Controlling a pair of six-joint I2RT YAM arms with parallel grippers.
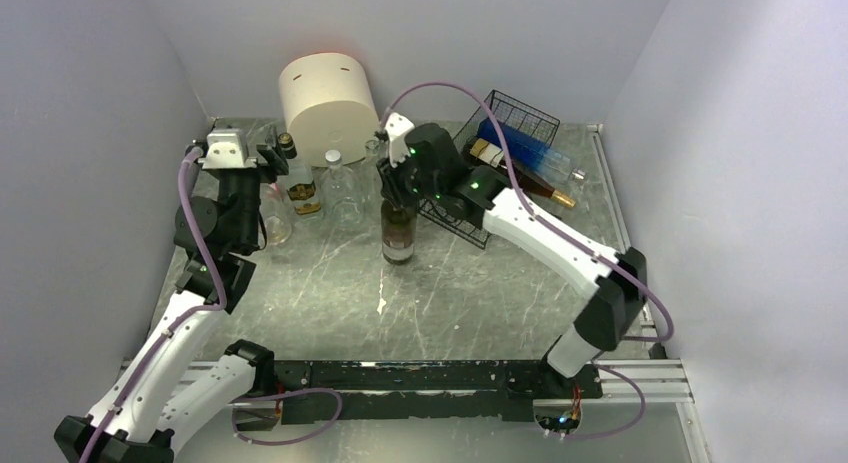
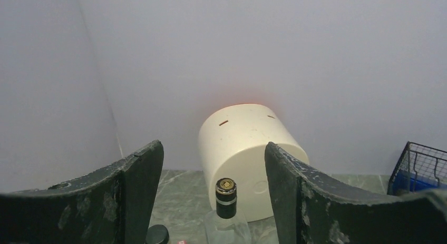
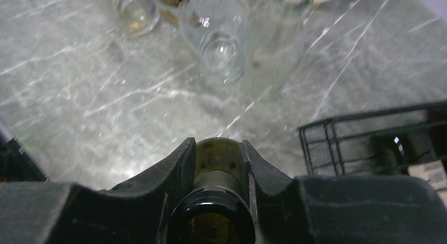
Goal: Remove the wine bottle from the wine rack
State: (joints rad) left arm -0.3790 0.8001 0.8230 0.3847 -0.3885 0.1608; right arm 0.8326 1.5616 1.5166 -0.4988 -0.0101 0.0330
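Top external view: the wine bottle (image 1: 398, 233) is held upright near the table's (image 1: 330, 303) centre. It is off the wine rack (image 1: 470, 218) and just beside the rack's near-left corner, at about 8 o'clock from it. The right gripper (image 1: 398, 188) holds it from above. The right wrist view shows why it stays upright: both fingers (image 3: 179, 165) are pressed against the neck just under the mouth, so the claw is clamped on the bottle. Whether the base bears on the marble or hangs a little above it cannot be told.

The rack sits tilted at 1 o'clock and holds a blue bottle (image 1: 520, 148) and a dark gold-capped one (image 1: 545, 188). Setting the lifted bottle at centre keeps it clear of those and of the clear glass bottles (image 1: 340, 188) at 11 o'clock.

The left gripper (image 1: 270, 155) hovers at 10 o'clock over a labelled bottle (image 1: 297, 178). Its jaws are spread wide with nothing between them, and it faces the cream cylinder (image 2: 248, 154), so it seems parked out of the way.

The removal looks essentially done. What is left is probably to carry the bottle further left, set it down and release it without knocking it over.
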